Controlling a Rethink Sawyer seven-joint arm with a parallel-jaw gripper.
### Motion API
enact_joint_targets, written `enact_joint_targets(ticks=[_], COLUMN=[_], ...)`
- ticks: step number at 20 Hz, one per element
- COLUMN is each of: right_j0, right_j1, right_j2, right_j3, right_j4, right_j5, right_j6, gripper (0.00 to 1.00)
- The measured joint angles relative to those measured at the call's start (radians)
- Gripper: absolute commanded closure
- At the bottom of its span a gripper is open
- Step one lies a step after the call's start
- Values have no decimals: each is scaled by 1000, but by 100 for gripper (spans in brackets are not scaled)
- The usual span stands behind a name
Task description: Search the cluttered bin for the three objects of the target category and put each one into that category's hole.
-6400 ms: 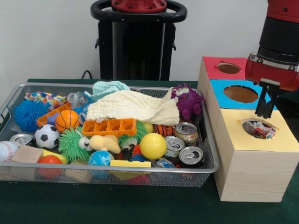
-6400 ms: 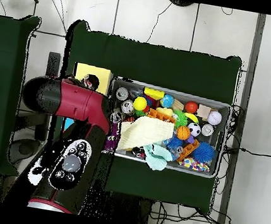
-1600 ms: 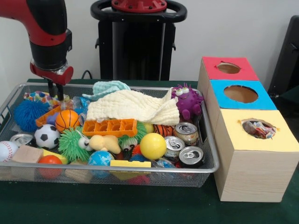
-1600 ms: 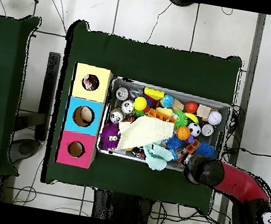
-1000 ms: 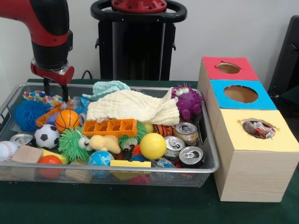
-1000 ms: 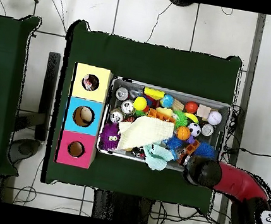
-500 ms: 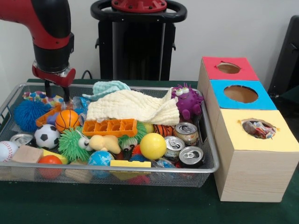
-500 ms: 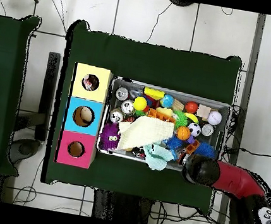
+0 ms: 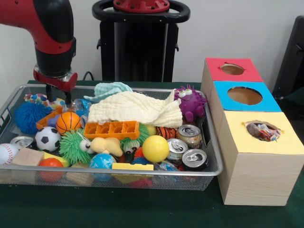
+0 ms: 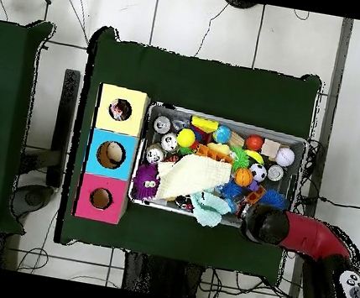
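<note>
Crinkly packet (image 9: 78,102) lying in the back-left corner of the wire bin (image 9: 142,172) on the bench, gripper (image 9: 58,97) now over from the yellow box (image 9: 266,147), where one wrapper (image 9: 261,130) already sits, and hanging spread and empty just beside it, likely lining up the next pick.

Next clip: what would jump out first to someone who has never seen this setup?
The wire bin crammed with bright toys, balls and cans, with a cream cloth draped over its far middle and a purple plush monster at its right end. Beside it stands a wooden box with red, blue and yellow tops, each with a round hole. The red arm's gripper hangs over the bin's far left corner.
</note>
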Motion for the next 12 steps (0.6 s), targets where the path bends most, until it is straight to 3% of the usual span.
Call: enact_joint_targets(ticks=[1, 2, 12], right_j0=[1, 5, 16], right_j1=[0, 1, 3], right_j2=[0, 0, -5], right_j3=[0, 0, -1], right_j4=[-2, -10, -21], right_j5=[-1, -13, -31], right_j6=[0, 0, 0], gripper=[0, 100, 100])
